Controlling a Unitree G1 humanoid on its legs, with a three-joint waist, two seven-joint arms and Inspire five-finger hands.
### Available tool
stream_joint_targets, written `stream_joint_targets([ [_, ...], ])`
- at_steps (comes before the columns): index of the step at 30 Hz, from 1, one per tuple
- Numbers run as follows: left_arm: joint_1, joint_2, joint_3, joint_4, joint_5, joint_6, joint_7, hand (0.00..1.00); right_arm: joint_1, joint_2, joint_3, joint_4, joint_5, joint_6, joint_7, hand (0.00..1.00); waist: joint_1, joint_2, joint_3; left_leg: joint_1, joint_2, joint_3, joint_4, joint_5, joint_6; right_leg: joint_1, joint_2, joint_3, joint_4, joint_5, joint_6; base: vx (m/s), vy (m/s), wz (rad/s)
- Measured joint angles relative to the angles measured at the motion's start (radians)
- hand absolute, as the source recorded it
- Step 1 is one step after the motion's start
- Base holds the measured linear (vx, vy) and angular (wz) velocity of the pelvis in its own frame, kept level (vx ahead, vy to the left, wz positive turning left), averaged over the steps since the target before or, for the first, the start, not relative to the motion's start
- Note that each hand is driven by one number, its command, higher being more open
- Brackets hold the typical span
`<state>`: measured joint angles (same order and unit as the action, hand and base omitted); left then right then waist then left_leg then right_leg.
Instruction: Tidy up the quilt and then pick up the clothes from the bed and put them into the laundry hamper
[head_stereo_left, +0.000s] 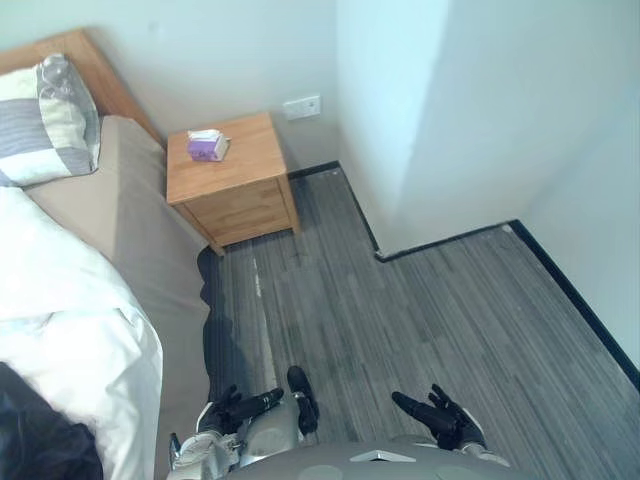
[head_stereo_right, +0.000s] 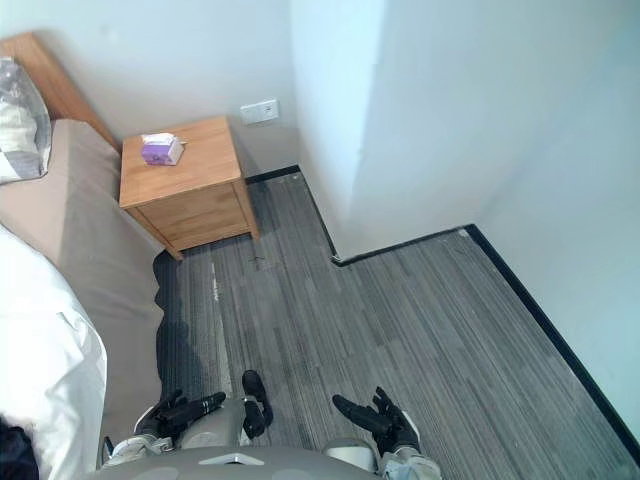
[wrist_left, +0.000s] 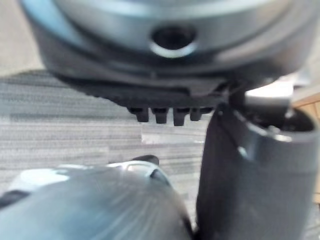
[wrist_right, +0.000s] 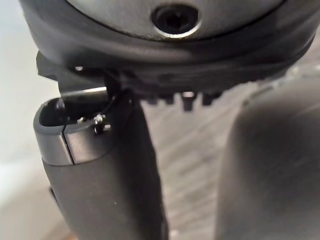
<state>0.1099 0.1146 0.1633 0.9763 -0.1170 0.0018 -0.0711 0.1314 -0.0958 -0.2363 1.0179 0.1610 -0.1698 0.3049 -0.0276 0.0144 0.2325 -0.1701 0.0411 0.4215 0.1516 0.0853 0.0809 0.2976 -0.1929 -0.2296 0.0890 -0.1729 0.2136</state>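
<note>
Grey plank floor spreads below me as I stand beside the bed, both arms low. My left robot hand hangs near the bed's side, fingers loosely extended and holding nothing. My right robot hand hangs over bare floor, well apart from the bed, fingers spread, likewise empty. In the wrist views each hand's fingertips appear end-on as short dark stubs beside a bulky thumb, with blurred floor beyond them.

The white quilt lies rumpled on the tan sheet, cut off by the left edge of the head views. At the lower left corner a dark heap of clothes rests against the quilt; most of it is out of frame, so I cannot tell which garments it holds. A grey-and-white striped pillow leans at the wooden headboard, also partly cropped.

Between the bed and the wall corner stands a wooden bedside worktop with a purple tissue box on it, a white tissue sticking out. Any print on the box is too small to read. A white wall socket sits on the wall just above the worktop. Black skirting runs along the foot of the white wall.
</note>
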Motion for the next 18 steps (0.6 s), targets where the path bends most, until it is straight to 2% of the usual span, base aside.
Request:
stream_joint_targets([
  [1, -0.003, 0.003, -0.001, 0.006, 0.000, 0.003, 0.004, 1.00, -0.007, 0.006, -0.001, 0.000, 0.001, -0.001, 0.003, 1.00, -0.001, -0.004, -0.002, 0.007, -0.021, -0.013, 0.002, -0.019, 0.012, -0.004, -0.015, -0.007, 0.038, 0.014, 0.017, 0.50, 0.266, 0.77],
  [2, -0.011, 0.006, -0.011, 0.020, 0.001, 0.005, 0.010, 1.00, -0.011, 0.012, -0.015, -0.002, 0.006, 0.001, 0.005, 1.00, -0.003, -0.007, -0.004, 0.043, -0.069, -0.060, -0.001, -0.060, 0.030, -0.037, -0.051, -0.018, 0.214, 0.034, 0.023, 0.48, 0.230, 0.93],
  [3, -0.015, 0.007, -0.014, 0.026, 0.001, 0.005, 0.012, 1.00, -0.012, 0.012, -0.026, -0.004, 0.007, 0.003, 0.005, 1.00, -0.004, -0.007, -0.004, 0.062, -0.086, -0.083, -0.007, -0.073, 0.033, -0.065, -0.067, -0.018, 0.314, 0.048, 0.010, 0.45, 0.195, 1.26],
  [4, -0.026, 0.011, -0.027, 0.041, 0.001, 0.008, 0.015, 1.00, -0.015, 0.012, -0.042, -0.013, 0.025, 0.012, 0.003, 1.00, -0.005, -0.006, -0.004, 0.107, -0.114, -0.130, -0.023, -0.091, 0.034, -0.132, -0.089, 0.003, 0.524, 0.062, -0.008, 0.43, 0.176, 0.98],
  [6, -0.027, 0.016, -0.062, 0.046, 0.003, 0.017, 0.023, 1.00, -0.036, 0.012, -0.058, -0.014, 0.054, 0.029, -0.010, 1.00, -0.004, 0.001, 0.000, 0.179, -0.130, -0.201, -0.045, -0.110, 0.025, -0.209, -0.061, 0.032, 0.700, -0.008, -0.032, 0.40, 0.087, 1.15],
  [7, -0.026, 0.016, -0.078, 0.051, 0.001, 0.022, 0.028, 1.00, -0.038, 0.012, -0.060, -0.014, 0.064, 0.028, -0.010, 1.00, -0.004, 0.011, 0.001, 0.216, -0.135, -0.235, -0.067, -0.112, 0.022, -0.236, -0.051, 0.021, 0.728, -0.031, -0.047, 0.38, 0.022, 1.14],
  [9, -0.021, 0.014, -0.089, 0.059, -0.026, 0.023, 0.039, 1.00, -0.054, 0.012, -0.067, -0.013, 0.094, 0.024, -0.007, 1.00, -0.004, 0.017, 0.003, 0.282, -0.137, -0.306, -0.102, -0.121, 0.010, -0.312, -0.034, -0.020, 0.695, -0.071, -0.089, 0.30, -0.037, 0.99],
  [11, -0.023, 0.011, -0.080, 0.062, -0.038, 0.020, 0.045, 1.00, -0.059, 0.016, -0.070, -0.014, 0.107, 0.017, -0.007, 1.00, -0.005, 0.021, 0.003, 0.302, -0.137, -0.379, -0.105, -0.139, 0.009, -0.378, -0.024, -0.022, 0.606, -0.082, -0.106, 0.30, -0.130, 1.12],
  [12, -0.021, -0.002, -0.046, 0.058, -0.038, 0.005, 0.049, 1.00, -0.054, 0.027, -0.075, -0.016, 0.142, 0.013, -0.011, 1.00, -0.005, 0.021, -0.001, 0.301, -0.134, -0.445, -0.086, -0.166, 0.003, -0.430, -0.013, 0.013, 0.524, -0.081, -0.106, 0.30, -0.210, 1.27],
  [15, -0.019, -0.037, 0.035, 0.049, -0.038, -0.021, 0.055, 1.00, -0.034, 0.039, -0.078, -0.020, 0.184, 0.014, -0.028, 1.00, -0.005, 0.026, -0.005, 0.297, -0.125, -0.561, -0.018, -0.221, 0.006, -0.471, 0.006, 0.115, 0.385, -0.068, -0.096, 0.26, -0.304, 1.34],
  [16, -0.007, -0.054, 0.070, 0.048, -0.048, -0.027, 0.058, 1.00, -0.031, 0.039, -0.076, -0.020, 0.195, 0.010, -0.032, 1.00, -0.005, 0.034, -0.009, 0.299, -0.111, -0.617, 0.024, -0.254, -0.003, -0.475, 0.025, 0.183, 0.318, -0.057, -0.097, 0.28, -0.423, 1.34],
  [17, 0.008, -0.069, 0.097, 0.047, -0.072, -0.033, 0.058, 1.00, -0.027, 0.038, -0.063, -0.020, 0.203, 0.005, -0.033, 1.00, -0.005, 0.042, -0.015, 0.298, -0.092, -0.670, 0.066, -0.294, -0.022, -0.474, 0.048, 0.241, 0.257, -0.019, -0.106, 0.28, -0.447, 1.35],
  [18, 0.017, -0.074, 0.112, 0.046, -0.080, -0.040, 0.056, 1.00, -0.025, 0.035, -0.048, -0.020, 0.203, 0.001, -0.035, 1.00, -0.005, 0.038, -0.020, 0.293, -0.086, -0.695, 0.090, -0.317, -0.037, -0.467, 0.058, 0.267, 0.218, 0.009, -0.105, 0.26, -0.496, 1.32],
])
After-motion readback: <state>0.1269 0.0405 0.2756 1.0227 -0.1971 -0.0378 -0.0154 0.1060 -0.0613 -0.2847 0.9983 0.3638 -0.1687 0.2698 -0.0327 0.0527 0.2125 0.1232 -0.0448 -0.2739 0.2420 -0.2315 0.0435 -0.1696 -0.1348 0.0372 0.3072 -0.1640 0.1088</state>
